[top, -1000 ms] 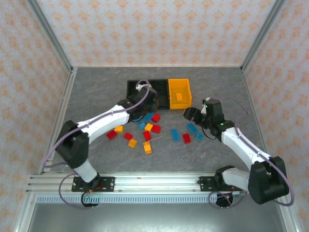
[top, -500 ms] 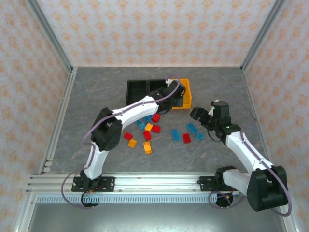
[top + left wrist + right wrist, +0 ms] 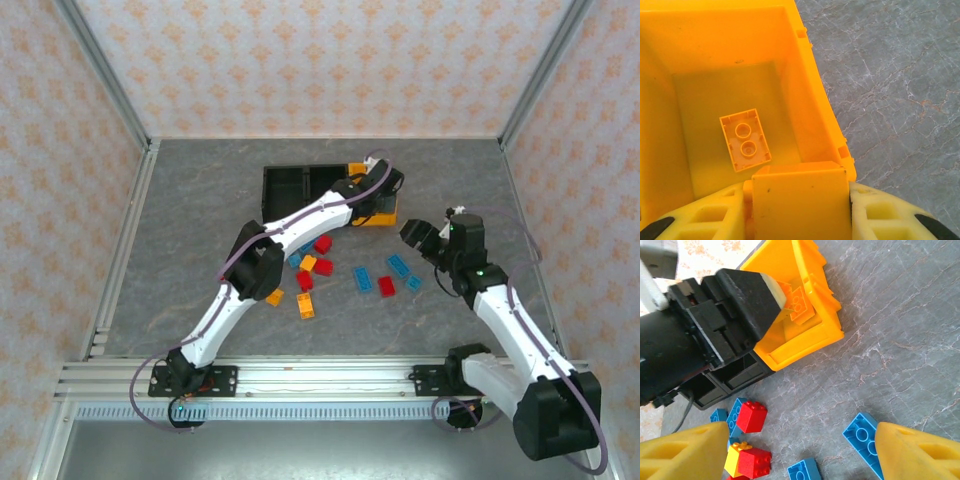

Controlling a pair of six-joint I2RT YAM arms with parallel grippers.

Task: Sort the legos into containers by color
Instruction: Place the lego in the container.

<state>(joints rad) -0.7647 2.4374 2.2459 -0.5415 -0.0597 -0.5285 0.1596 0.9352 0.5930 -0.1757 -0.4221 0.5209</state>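
My left gripper point(image 3: 799, 212) is shut on an orange-yellow lego point(image 3: 799, 197) and hangs over the orange-yellow container point(image 3: 805, 75). One more orange-yellow lego point(image 3: 745, 140) lies upside down on that container's floor. From above, the left gripper point(image 3: 374, 198) covers much of the orange-yellow container point(image 3: 380, 218), which joins the two black containers point(image 3: 300, 185). Red, blue and orange-yellow legos point(image 3: 323, 244) lie scattered in front of them. My right gripper point(image 3: 413, 236) is open, low over the table right of the pile. Nothing is between its fingers point(image 3: 920, 450).
The right wrist view shows the left gripper point(image 3: 747, 300) with its lego point(image 3: 797, 302) over the container rim point(image 3: 805, 340). Patterned walls with metal posts enclose the grey table point(image 3: 200, 220). A rail point(image 3: 300, 375) runs along the near edge.
My left arm has swung right, from over the black containers to over the orange-yellow one, carrying its lego. My right gripper has drawn back a little to the right.
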